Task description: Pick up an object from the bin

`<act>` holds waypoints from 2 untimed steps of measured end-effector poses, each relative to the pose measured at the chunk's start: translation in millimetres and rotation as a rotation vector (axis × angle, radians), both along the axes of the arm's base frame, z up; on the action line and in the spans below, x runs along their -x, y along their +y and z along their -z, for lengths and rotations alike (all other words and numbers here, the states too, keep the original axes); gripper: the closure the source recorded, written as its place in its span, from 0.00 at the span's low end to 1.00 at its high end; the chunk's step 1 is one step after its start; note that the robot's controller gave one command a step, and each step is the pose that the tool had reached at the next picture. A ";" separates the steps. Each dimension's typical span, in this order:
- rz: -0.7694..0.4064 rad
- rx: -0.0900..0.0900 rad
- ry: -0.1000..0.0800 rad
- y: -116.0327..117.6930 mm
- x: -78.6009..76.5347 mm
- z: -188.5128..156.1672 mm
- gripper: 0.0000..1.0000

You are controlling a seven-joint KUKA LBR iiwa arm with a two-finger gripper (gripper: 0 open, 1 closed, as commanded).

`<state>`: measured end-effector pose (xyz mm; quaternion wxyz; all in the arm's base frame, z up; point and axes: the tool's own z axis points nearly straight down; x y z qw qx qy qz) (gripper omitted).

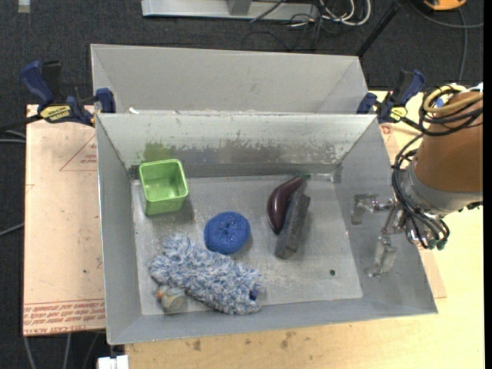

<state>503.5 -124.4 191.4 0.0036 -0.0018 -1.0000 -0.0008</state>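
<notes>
Hanging gripper (pixel 374 234): fingers spread wide, empty, by the bin's (pixel 231 141) right wall.
Nearest things: grey block (pixel 293 227) just beside purple eggplant (pixel 280 202), well to its left.

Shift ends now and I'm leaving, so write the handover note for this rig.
Hand: open, nothing between its fingers, by the right wall of the bin, apart from every thing.
Things: green square cup at upper left; blue round scrubber in the middle; dark purple aubergine-shaped thing against a grey block, nearest the hand; blue-white woolly cloth at lower left.
Done: nothing picked.
Left: the whole pick.
</notes>
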 end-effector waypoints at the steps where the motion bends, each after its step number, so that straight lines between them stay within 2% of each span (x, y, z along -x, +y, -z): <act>1: -0.003 0.002 -0.008 0.6 -1.8 -4.2 0.00; 2: 0.017 0.003 -0.012 44.8 -29.8 19.5 0.00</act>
